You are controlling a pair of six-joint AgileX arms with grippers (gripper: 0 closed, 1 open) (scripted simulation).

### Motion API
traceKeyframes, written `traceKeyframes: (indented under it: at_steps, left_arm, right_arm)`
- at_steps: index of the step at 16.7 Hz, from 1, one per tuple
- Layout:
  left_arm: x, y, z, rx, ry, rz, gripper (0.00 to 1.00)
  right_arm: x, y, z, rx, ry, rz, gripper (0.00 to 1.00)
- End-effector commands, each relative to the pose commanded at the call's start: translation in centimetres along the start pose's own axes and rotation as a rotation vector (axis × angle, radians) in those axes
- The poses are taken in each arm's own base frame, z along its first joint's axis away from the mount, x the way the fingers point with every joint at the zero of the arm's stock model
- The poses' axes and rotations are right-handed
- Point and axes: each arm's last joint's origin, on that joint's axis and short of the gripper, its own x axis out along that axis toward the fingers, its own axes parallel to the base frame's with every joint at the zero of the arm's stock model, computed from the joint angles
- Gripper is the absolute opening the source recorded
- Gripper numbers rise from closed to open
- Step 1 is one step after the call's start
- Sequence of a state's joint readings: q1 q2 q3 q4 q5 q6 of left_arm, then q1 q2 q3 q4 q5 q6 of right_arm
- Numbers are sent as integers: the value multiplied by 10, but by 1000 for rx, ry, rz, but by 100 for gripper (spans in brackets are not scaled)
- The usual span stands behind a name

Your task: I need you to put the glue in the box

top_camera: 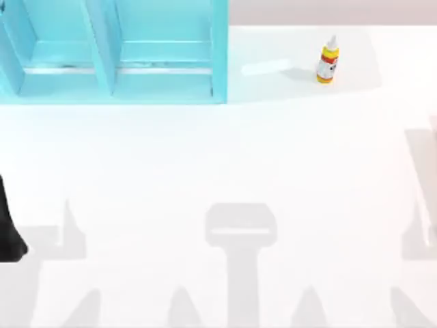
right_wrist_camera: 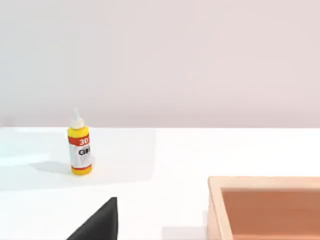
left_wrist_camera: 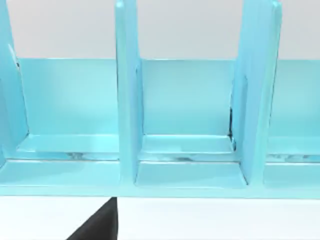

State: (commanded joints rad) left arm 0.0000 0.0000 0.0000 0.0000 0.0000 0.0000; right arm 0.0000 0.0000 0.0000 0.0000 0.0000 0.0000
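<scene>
While glue [top_camera: 328, 61] stands upright, untouched, left arm [top_camera: 10, 225] sits parked.

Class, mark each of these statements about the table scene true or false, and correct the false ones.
1. The glue stands upright on the table. True.
2. The glue is inside the blue shelf unit. False: it stands apart from it, to its right in the top view.
3. A tan box shows in the right wrist view, with no glue in the part seen. True.
4. A gripper is clamped around the glue. False: nothing touches it.
5. The blue shelf unit has upright dividers forming compartments. True.
</scene>
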Motion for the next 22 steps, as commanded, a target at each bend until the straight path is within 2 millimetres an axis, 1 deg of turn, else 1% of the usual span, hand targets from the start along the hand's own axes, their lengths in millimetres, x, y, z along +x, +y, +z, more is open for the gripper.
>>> traceKeyframes:
  at_steps: [2, 4, 6, 8, 11, 12, 14, 16, 17, 19, 22]
  left_arm:
    - [0, 0, 0, 0, 0, 0, 100]
    - [0, 0, 0, 0, 0, 0, 100]
    - [0, 0, 0, 0, 0, 0, 100]
    - [0, 0, 0, 0, 0, 0, 100]
    - [0, 0, 0, 0, 0, 0, 100]
    - [0, 0, 0, 0, 0, 0, 100]
    - [0, 0, 0, 0, 0, 0, 100]
    - [0, 0, 0, 0, 0, 0, 100]
    - [0, 0, 0, 0, 0, 0, 100]
    - [0, 0, 0, 0, 0, 0, 100]
    - [0, 0, 0, 0, 0, 0, 100]
  right_arm:
    - [0, 0, 0, 0, 0, 0, 100]
    - [1, 0, 6, 1, -6, -1, 100]
    - [4, 2, 19, 4, -14, -1, 100]
    - [11, 4, 36, 8, -14, 0, 100]
    - [34, 9, 62, 14, 12, 1, 100]
    - [45, 12, 69, 16, 28, 1, 100]
    - [75, 20, 79, 17, 70, 1, 100]
    - [111, 32, 80, 15, 122, 0, 100]
    - [131, 39, 77, 12, 149, -1, 100]
    - [171, 55, 62, 4, 202, -4, 100]
    - [224, 83, 23, -11, 269, -9, 100]
